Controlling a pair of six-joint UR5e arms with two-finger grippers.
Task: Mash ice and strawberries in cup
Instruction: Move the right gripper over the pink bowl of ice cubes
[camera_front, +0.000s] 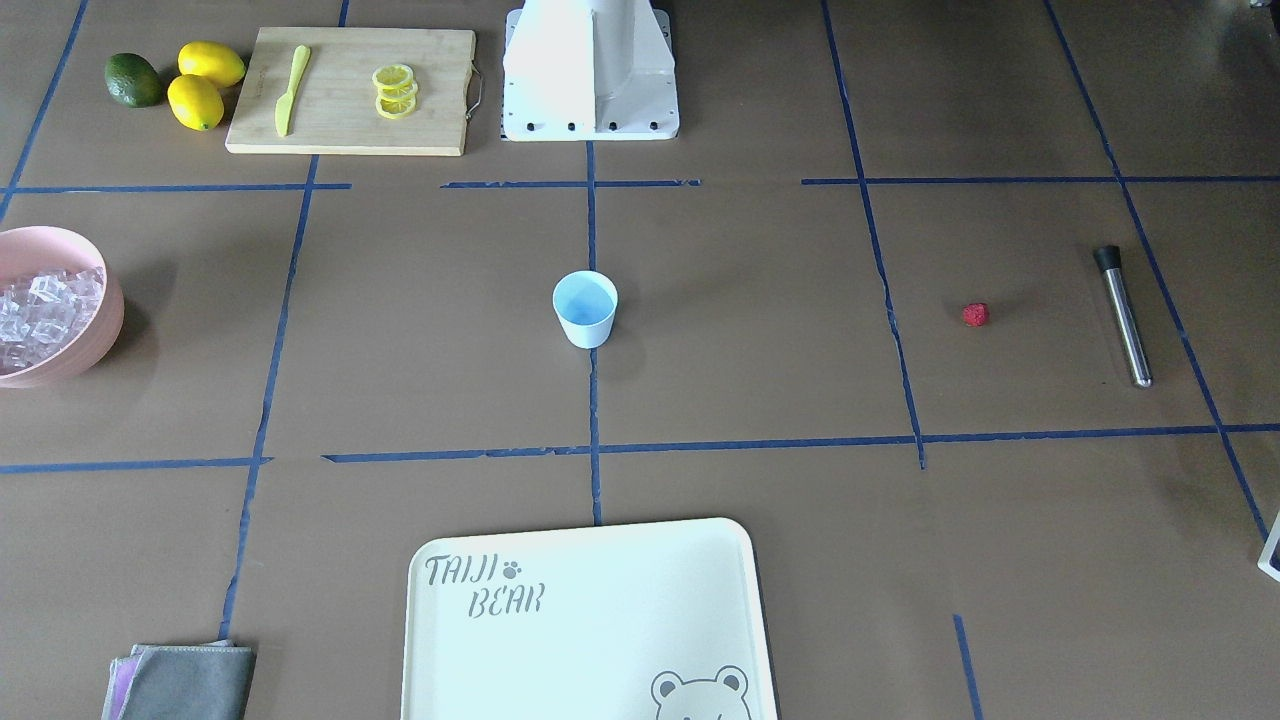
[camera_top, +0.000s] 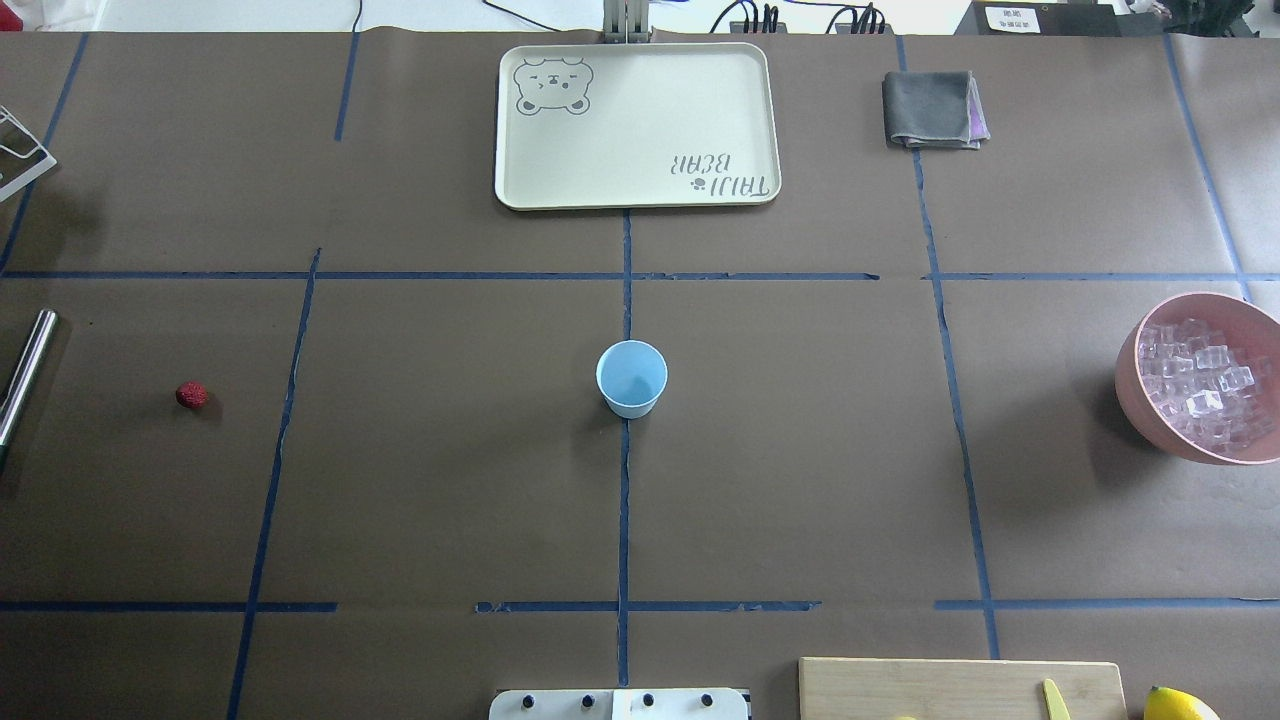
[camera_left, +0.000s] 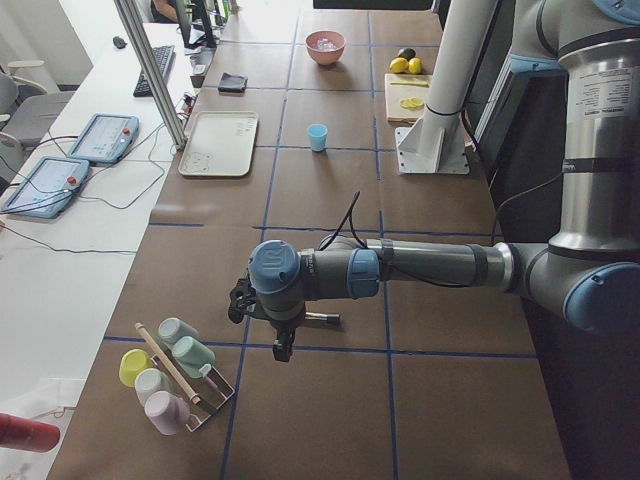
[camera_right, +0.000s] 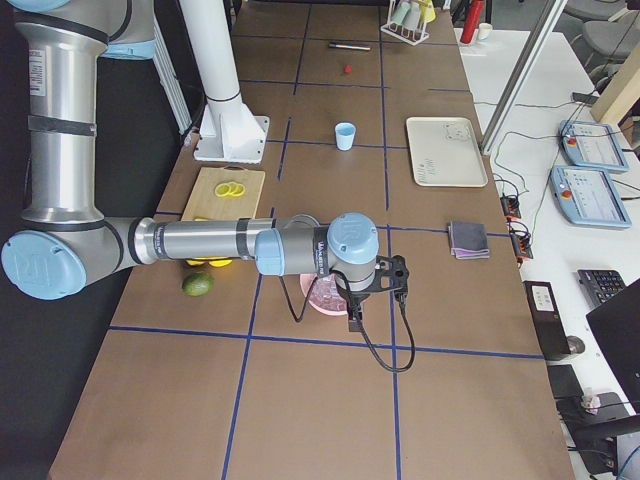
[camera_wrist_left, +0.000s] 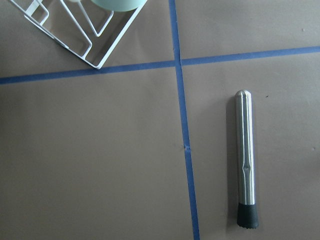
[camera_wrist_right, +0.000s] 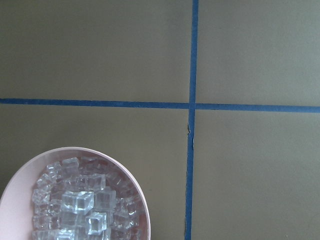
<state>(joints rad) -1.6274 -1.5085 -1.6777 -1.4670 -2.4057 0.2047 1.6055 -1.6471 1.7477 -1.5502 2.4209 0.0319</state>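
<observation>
Nearly beneath right claw (camera_right: 357, 314), ice (camera_wrist_right: 80, 205) in pink bowl (camera_top: 1130, 395); claw's spread unclear.

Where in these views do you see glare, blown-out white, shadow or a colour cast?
Front-facing view: the robot base is blown out near white; the pink bowl casts a soft shadow to its right in the image. Left wrist view: a bright glare streak runs along the metal muddler. Right wrist view: sharp, greenish cast, the ice glinting.
</observation>
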